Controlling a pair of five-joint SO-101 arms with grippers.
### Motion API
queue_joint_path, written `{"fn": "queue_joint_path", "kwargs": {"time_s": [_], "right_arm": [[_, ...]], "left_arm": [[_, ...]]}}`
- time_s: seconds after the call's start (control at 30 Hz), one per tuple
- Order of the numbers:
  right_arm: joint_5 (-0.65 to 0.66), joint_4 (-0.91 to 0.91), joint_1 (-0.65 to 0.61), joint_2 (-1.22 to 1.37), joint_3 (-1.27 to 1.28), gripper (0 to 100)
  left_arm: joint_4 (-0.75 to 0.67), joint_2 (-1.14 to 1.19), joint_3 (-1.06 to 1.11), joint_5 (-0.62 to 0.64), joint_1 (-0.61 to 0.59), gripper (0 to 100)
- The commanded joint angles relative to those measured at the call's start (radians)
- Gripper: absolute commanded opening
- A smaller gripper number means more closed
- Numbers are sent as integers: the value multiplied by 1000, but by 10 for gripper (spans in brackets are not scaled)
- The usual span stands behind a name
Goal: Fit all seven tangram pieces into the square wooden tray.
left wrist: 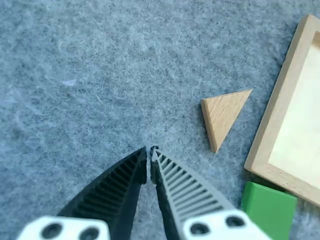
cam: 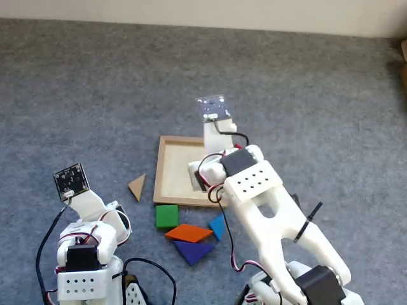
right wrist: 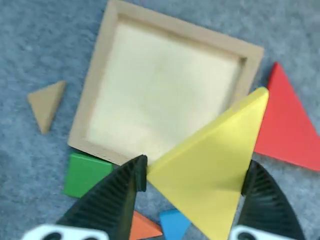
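Grey carpet covers the whole work surface, and the square wooden tray [cam: 166, 170] lies flat on it near the middle. The right arm [cam: 267, 197] stretches forward over the tray's near side. The right gripper [right wrist: 196, 172] is clamped on a large yellow triangle [right wrist: 210, 150], one dark finger against each side of the piece. The triangle hangs tilted above the tray's near rim, and one point reaches out over the tray's corner. A large red triangle [right wrist: 285, 120] lies on the carpet just beside the tray's rim.

A small tan triangle [cam: 137, 186] sits on the carpet close to the tray's opposite side, apart from the rim. Along the near edge, a green square [cam: 166, 216] rests just beside the rim. An orange piece [cam: 189, 233] lies next to the green square, and a small light blue triangle [cam: 218, 225] touches it. A dark blue triangle [cam: 193, 251] sits just below the orange piece. All the pieces on the carpet are outside the tray.

The left arm [cam: 82, 254] stands folded at its base. The left gripper [left wrist: 149, 156] points down at bare carpet with its fingers together and nothing between them; the tan triangle [left wrist: 222, 115] is nearby.
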Motion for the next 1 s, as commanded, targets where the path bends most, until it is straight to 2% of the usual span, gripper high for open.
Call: {"fn": "queue_joint_path", "kwargs": {"time_s": [0.0,0.2,0.57,0.77,0.97], "right_arm": [[8,-1,-24,-39,-88,249],[8,-1,-27,5,-124,249],[6,-1,-28,380,-320,249],[-152,-1,-28,461,-384,249],[-219,-19,-27,512,-392,249]], "left_arm": [[5,7,22,-6,21,43],[5,7,22,-6,21,43],[5,7,22,-6,21,43],[5,7,22,-6,21,43],[5,7,22,-6,21,43]]}}
